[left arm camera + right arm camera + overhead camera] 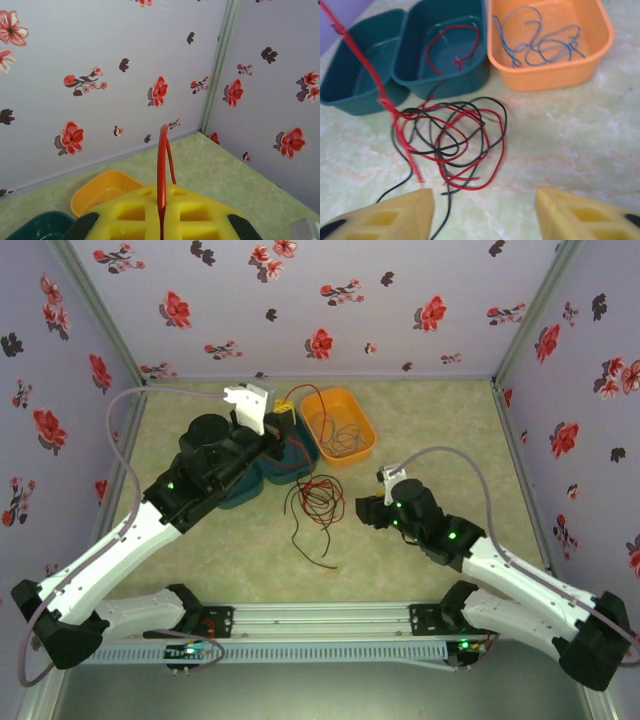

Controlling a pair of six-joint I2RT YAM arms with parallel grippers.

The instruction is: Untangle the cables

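left claw (161,212) clenched on red cable (162,160) | left teal tub (350,100): taut red strand crosses over it | next teal tub (445,82): red loop (457,61) | orange tub (545,77): blue cables (547,45) | red-black tangle (455,135) on table near the tubs | right claw (485,210) released, right of the tangle

No lettering, brand, number or sign is legible on the orange tray (545,77), the teal trays (445,82) or the flowered walls (100,45).

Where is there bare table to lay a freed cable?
Bare: the table right of the orange tray, and the front strip between the red-and-black cable tangle and the rail. Crowded: around the teal trays, under the left gripper.
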